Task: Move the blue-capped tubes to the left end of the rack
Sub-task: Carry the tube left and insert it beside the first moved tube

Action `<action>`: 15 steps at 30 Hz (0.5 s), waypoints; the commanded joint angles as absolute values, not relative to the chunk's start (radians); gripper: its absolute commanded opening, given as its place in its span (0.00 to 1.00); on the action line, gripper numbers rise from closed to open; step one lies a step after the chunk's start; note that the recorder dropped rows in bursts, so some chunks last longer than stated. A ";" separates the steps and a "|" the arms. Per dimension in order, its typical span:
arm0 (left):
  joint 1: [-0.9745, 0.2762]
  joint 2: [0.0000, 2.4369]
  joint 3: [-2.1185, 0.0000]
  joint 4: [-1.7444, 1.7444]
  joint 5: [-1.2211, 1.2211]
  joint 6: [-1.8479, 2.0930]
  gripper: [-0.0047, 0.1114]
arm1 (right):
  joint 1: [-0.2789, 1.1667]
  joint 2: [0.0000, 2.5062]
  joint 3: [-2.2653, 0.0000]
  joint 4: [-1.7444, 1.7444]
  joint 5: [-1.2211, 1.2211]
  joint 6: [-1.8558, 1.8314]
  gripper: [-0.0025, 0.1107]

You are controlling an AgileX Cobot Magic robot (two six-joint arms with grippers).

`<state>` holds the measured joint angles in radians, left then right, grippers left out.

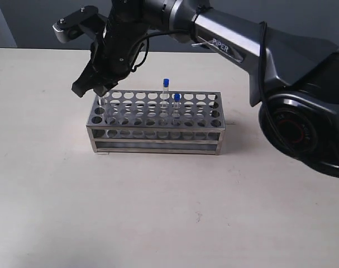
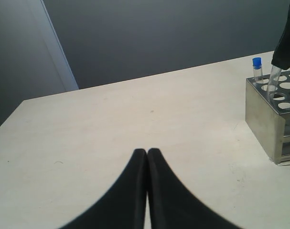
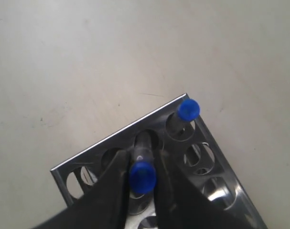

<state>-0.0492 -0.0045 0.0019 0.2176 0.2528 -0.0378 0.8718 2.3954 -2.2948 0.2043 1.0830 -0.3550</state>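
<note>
The steel rack [image 1: 156, 137] stands mid-table. My right gripper [image 1: 99, 88] reaches across to its left end and is shut on a blue-capped tube [image 3: 142, 176]; the tube's clear lower end [image 1: 104, 101] sits in a hole of the end column. Beside it, another blue-capped tube [image 3: 188, 109] stands in the corner hole, also seen in the left wrist view [image 2: 257, 63]. Two more blue-capped tubes [image 1: 166, 82] [image 1: 177, 98] stand near the rack's middle. My left gripper [image 2: 147, 153] is shut and empty, held level well above bare table away from the rack [image 2: 271, 119].
The right arm's grey links [image 1: 236, 47] and black base [image 1: 303, 123] fill the upper right of the exterior view. Pale tabletop [image 1: 158, 212] spreads in front of the rack. A dark wall [image 2: 159, 33] runs behind the table's far edge.
</note>
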 commanded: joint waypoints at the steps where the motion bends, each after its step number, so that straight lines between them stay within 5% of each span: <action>1: -0.055 0.000 0.000 0.221 0.240 -0.041 0.04 | 0.875 2.413 -2.300 0.245 1.065 -0.355 0.02; 11: -0.055 0.000 0.000 0.221 0.240 -0.041 0.04 | 0.875 2.417 -2.300 0.263 1.038 -0.332 0.34; 15: -0.055 0.000 0.000 0.221 0.240 -0.041 0.04 | 0.875 2.408 -2.300 0.263 1.055 -0.301 0.35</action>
